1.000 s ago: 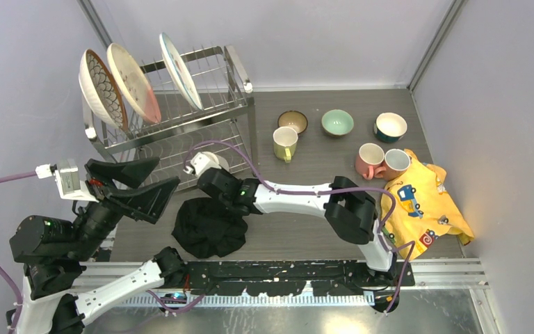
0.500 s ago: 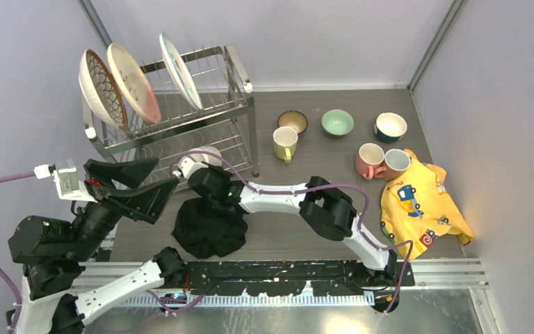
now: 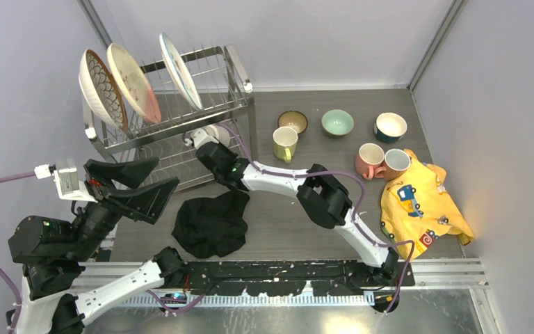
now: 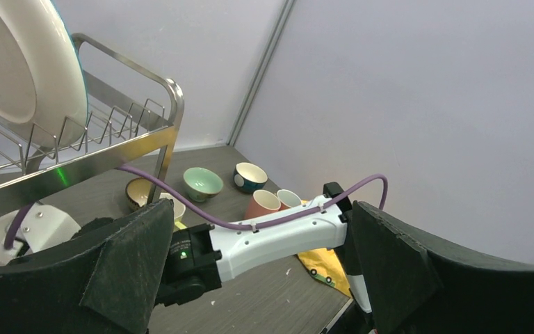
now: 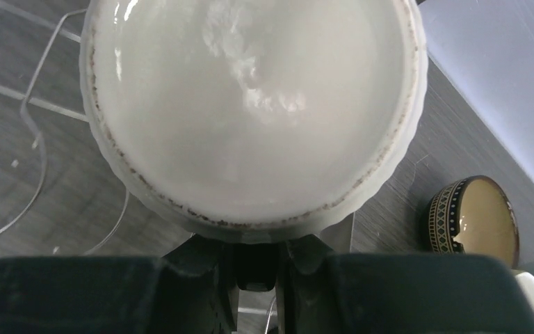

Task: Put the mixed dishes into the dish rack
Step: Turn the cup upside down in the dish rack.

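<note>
The dish rack (image 3: 181,124) carries three plates (image 3: 133,82) upright in its upper tier. At the front of its lower tier, just inside the right-hand post, the right pincer (image 5: 257,254) holds a white fluted vessel (image 5: 250,104). This may be a cup or a small bowl, since no handle shows. The pincer is clenched narrowly at the near edge alone, with the open mouth facing away from the wrist. Such a thin pinch on glazed ceramic looks easy to lose: a knock against the post or the upper rail could twist the vessel out of the grip. If it is let go before it sits between the thin wires of the lower tier, it may roll or tip off them. Whether it already rests on those wires cannot be told. The purple cable (image 3: 231,133) loops close to the rack's post and might catch there when the arm backs out. The left pincer (image 3: 167,172) hangs fully released and holding nothing, just in front of the rack. To the right of the rack, on the surface (image 3: 306,229), wait the yellow mug (image 3: 284,143), brown bowl (image 3: 293,122), mint-green bowl (image 3: 337,122), blue bowl (image 3: 390,127) and pink mug (image 3: 370,161).
</note>
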`<state>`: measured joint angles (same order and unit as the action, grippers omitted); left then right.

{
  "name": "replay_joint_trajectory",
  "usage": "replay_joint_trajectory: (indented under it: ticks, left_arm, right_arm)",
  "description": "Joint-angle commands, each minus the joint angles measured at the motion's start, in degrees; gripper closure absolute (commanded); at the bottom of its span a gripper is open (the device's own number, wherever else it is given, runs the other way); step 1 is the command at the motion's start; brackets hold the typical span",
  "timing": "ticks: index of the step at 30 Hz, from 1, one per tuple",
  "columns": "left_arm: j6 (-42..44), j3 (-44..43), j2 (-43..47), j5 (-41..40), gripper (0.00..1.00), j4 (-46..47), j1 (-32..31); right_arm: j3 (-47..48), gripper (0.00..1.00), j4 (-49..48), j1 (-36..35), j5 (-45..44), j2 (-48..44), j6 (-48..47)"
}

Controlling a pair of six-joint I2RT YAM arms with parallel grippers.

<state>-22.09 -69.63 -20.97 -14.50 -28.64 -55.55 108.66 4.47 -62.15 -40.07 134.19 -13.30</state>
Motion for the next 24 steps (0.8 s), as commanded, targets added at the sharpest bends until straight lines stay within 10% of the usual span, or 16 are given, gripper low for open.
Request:
replay_joint_trajectory:
  ticks: [1, 24]
  left_arm:
    - [0.1, -1.5, -0.6, 0.9, 0.0, 0.1, -0.2]
    - [-0.1, -1.7, -0.7, 1.1, 0.0, 0.0, -0.3]
  right_arm:
    - [6.1, 0.99, -5.7, 1.6, -1.8, 0.0, 5.8]
    - [13.0, 0.56, -3.7, 5.4, 0.9, 6.2, 12.7]
